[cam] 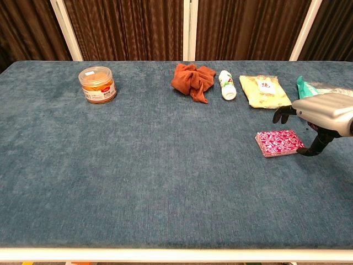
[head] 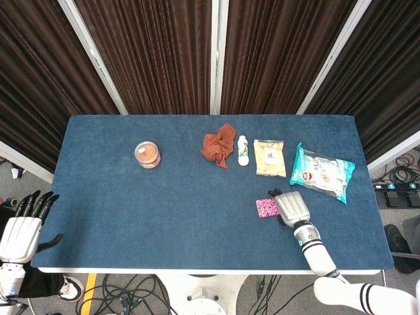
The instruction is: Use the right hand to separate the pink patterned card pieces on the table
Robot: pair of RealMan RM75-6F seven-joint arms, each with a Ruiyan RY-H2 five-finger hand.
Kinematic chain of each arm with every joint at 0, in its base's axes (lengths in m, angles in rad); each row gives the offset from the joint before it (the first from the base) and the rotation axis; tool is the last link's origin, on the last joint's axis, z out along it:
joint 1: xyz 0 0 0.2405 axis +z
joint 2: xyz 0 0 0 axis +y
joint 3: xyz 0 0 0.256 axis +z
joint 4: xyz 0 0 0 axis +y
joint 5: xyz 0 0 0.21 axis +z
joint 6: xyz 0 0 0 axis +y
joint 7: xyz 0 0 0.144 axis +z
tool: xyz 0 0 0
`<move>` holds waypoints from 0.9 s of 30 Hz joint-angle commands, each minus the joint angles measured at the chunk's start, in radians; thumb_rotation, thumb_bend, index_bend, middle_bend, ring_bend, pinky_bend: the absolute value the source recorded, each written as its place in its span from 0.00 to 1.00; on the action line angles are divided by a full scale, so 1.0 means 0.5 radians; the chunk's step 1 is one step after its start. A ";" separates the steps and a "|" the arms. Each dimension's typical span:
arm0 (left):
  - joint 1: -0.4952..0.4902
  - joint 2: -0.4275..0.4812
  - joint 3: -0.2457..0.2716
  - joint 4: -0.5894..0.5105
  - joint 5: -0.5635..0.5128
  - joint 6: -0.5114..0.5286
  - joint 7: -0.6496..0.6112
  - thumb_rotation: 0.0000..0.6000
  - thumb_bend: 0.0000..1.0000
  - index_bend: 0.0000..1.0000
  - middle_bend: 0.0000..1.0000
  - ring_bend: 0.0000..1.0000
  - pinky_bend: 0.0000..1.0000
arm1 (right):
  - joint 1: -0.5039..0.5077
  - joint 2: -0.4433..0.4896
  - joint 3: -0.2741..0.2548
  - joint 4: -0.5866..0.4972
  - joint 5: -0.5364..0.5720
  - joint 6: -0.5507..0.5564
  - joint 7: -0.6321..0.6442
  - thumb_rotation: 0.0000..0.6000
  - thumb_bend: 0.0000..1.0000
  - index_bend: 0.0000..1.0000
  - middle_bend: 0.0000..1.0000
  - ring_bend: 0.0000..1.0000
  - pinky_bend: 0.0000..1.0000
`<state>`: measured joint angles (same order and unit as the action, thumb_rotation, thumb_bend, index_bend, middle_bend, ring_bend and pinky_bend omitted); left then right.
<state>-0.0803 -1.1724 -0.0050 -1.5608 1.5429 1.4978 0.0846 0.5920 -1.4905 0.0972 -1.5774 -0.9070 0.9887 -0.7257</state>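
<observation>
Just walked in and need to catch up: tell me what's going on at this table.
The robot's right hand hovers at the right edge of a pink patterned card stack on the blue table, a dark thumb reaching down beside it. The cards lie together as one stack, not yet separated. The left hand hangs off the table's left edge, holding nothing. Along the far side sit a jar, an orange cloth, a small bottle and two snack packets, untouched.

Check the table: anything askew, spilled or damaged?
Nothing spilled or damaged. The small white bottle lies on its side beside the crumpled rust-red cloth. The pink patterned cards sit slightly skewed to the table edge, right hand next to them.
</observation>
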 commanded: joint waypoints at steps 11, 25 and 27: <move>-0.004 0.002 -0.001 0.025 -0.004 -0.012 -0.011 1.00 0.15 0.12 0.09 0.00 0.11 | 0.062 -0.054 -0.026 0.047 0.092 -0.002 0.004 1.00 0.19 0.23 0.23 0.86 0.96; 0.000 0.006 -0.003 0.046 -0.021 -0.020 -0.034 1.00 0.15 0.12 0.09 0.00 0.11 | 0.092 -0.104 -0.056 0.089 0.097 0.026 0.030 1.00 0.20 0.23 0.25 0.86 0.96; 0.002 0.003 -0.006 0.053 -0.024 -0.016 -0.037 1.00 0.15 0.12 0.09 0.00 0.11 | 0.096 -0.110 -0.060 0.093 0.098 0.029 0.028 1.00 0.20 0.23 0.25 0.86 0.96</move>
<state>-0.0795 -1.1708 -0.0079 -1.5347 1.5308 1.4893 0.0662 0.6397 -1.5454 0.0675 -1.5311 -0.8580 1.0026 -0.7114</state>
